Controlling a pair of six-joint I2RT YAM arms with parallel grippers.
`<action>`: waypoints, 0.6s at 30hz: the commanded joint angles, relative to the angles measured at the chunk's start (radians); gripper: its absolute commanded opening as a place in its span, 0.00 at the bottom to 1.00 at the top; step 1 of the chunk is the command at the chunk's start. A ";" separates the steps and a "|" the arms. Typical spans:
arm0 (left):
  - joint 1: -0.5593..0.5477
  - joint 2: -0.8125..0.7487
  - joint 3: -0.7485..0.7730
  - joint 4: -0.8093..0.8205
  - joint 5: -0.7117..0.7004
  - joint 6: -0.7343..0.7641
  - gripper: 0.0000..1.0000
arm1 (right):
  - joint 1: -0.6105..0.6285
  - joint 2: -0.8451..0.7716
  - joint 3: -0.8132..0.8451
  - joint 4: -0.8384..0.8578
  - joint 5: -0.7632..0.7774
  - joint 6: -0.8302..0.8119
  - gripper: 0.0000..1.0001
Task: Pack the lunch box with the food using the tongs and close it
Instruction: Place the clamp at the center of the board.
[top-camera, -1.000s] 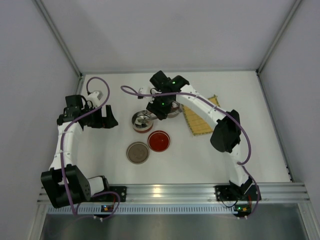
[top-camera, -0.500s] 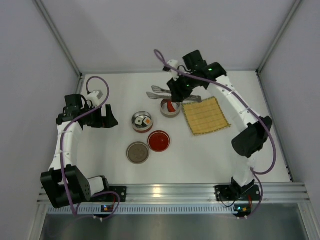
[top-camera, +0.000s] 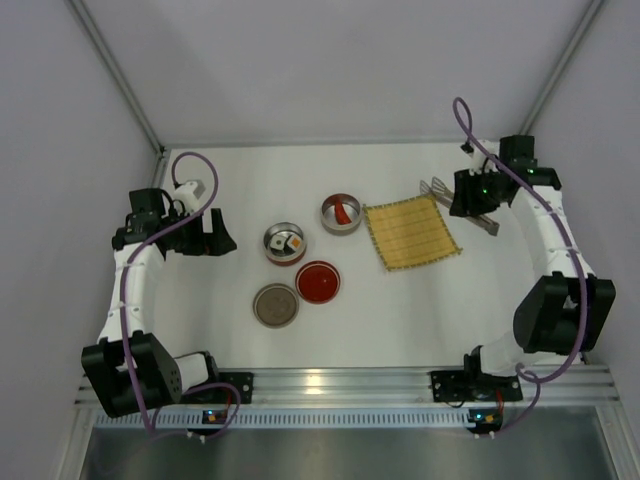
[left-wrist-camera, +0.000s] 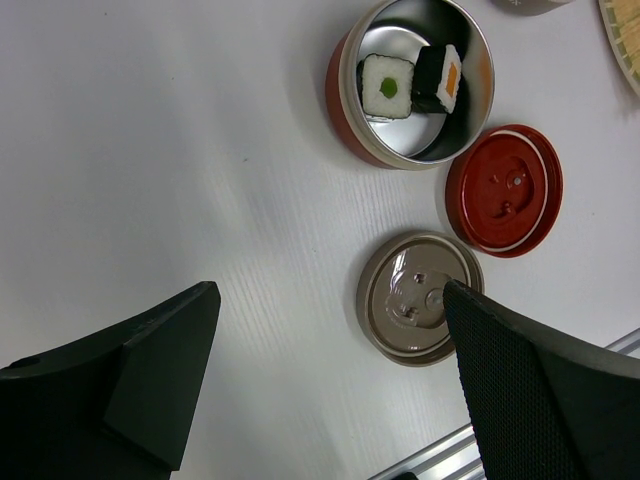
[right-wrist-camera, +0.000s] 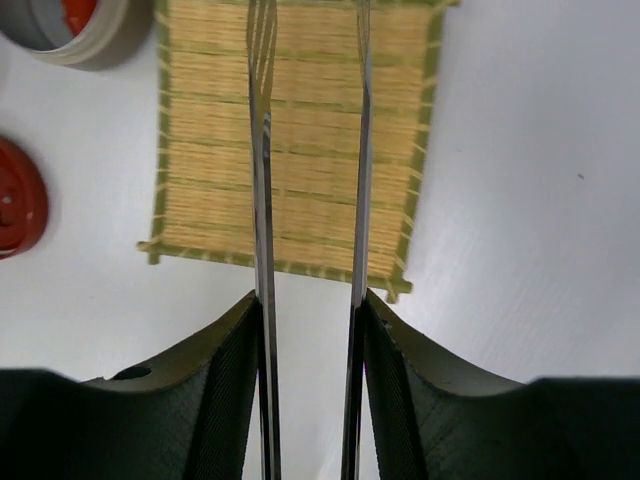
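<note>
The tongs are gripped by the right gripper, whose jaws are narrowed onto the 2 metal arms. They are held near the far right corner of the table, with the tips over the bamboo mat. The left gripper is held near the left edge, jaws wide and nothing between them. 2 sushi pieces are seen in 1 open tin at mid-table. The red piece lies in a 2nd tin beside the mat. A red lid and a grey lid are laid nearer the near edge.
</note>
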 joint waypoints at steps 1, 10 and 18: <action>0.006 -0.008 0.043 0.015 0.022 -0.011 0.98 | -0.110 -0.035 -0.042 0.142 0.029 -0.029 0.40; 0.006 0.006 0.036 0.030 0.016 -0.023 0.98 | -0.250 0.094 -0.106 0.263 0.139 -0.006 0.39; 0.006 0.017 0.017 0.024 -0.022 0.011 0.98 | -0.258 0.226 -0.123 0.326 0.213 -0.018 0.45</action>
